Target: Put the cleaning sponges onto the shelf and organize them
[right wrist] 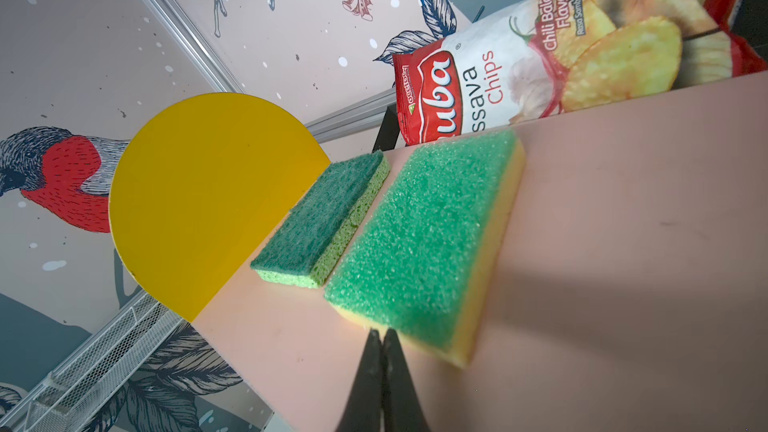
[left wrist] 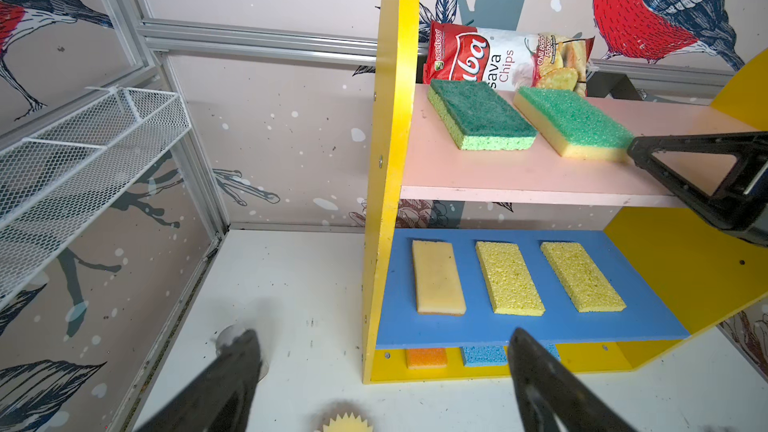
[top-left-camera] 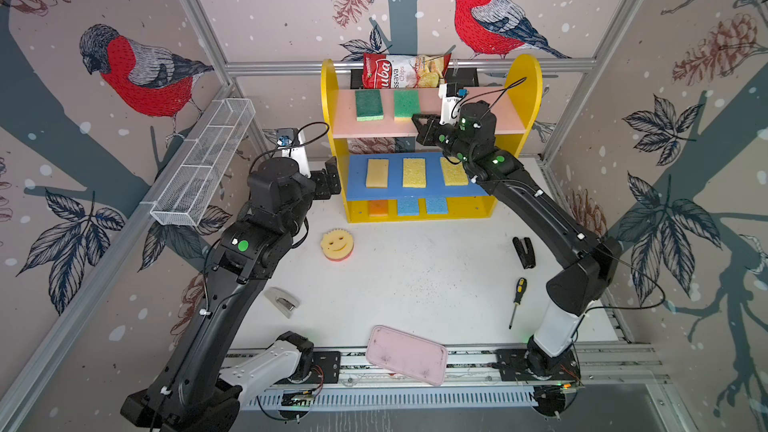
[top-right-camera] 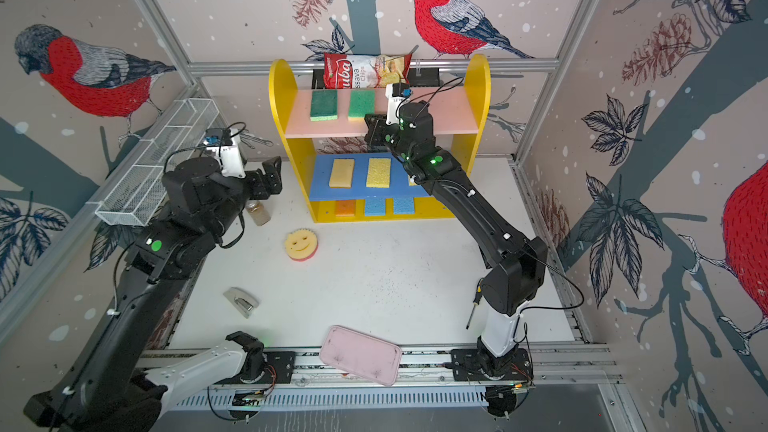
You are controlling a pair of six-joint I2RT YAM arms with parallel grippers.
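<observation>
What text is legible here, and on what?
"uba": chips bag, brand, first letter hidden.
"ssava Chips": same bag, start hidden.
"Chili Balado Flavor": same bag.
"Rasa Sambal Balado": same bag, tiny.
Green logo on the bag's edge: too blurred.
No other legible text.

Light is bright, even and diffuse, and shadows are soft. A broad faint shadow lies across the shelf in the right wrist view. Both top views bow toward their edges. The left gripper looks blurred up close.
</observation>
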